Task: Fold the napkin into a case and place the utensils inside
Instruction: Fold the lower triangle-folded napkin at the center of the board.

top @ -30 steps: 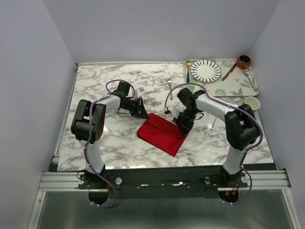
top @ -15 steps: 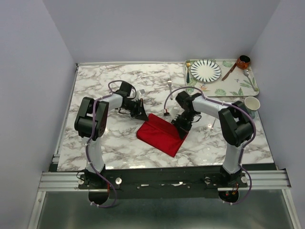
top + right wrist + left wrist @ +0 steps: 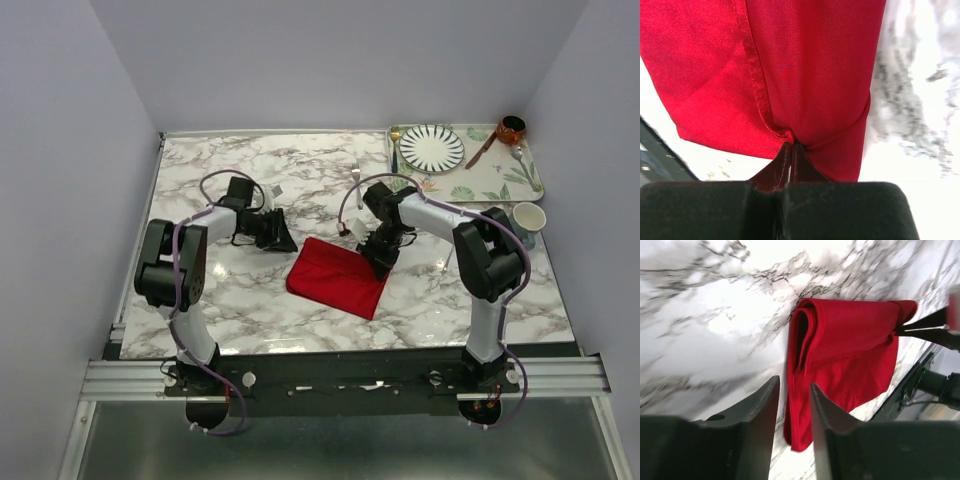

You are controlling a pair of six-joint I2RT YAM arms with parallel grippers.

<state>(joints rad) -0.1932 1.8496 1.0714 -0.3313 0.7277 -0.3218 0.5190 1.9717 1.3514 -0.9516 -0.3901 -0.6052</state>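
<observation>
The red napkin (image 3: pixel 337 278) lies folded in layers on the marble table (image 3: pixel 250 300). My right gripper (image 3: pixel 381 256) is at its right edge, shut on the hem (image 3: pixel 790 137) of the napkin (image 3: pixel 810 65). My left gripper (image 3: pixel 277 234) is to the left of the cloth and apart from it. In the left wrist view the left gripper (image 3: pixel 794 392) is open with nothing between its fingers, and the napkin (image 3: pixel 850 345) lies beyond them with its folded edge facing me. A silver fork (image 3: pixel 356 174) lies on the table behind the napkin.
At the back right, a patterned tray (image 3: pixel 500 182) carries a striped plate (image 3: pixel 432 147), a gold spoon (image 3: pixel 396 145), a wooden utensil (image 3: pixel 482 150), a brown cup (image 3: pixel 511 127) and a silver spoon (image 3: pixel 518 155). A paper cup (image 3: pixel 528 215) stands just in front of the tray.
My left gripper has opened, let go of the napkin's left corner and drawn back to the left. The napkin still lies folded. The right gripper stays shut on its hem.
</observation>
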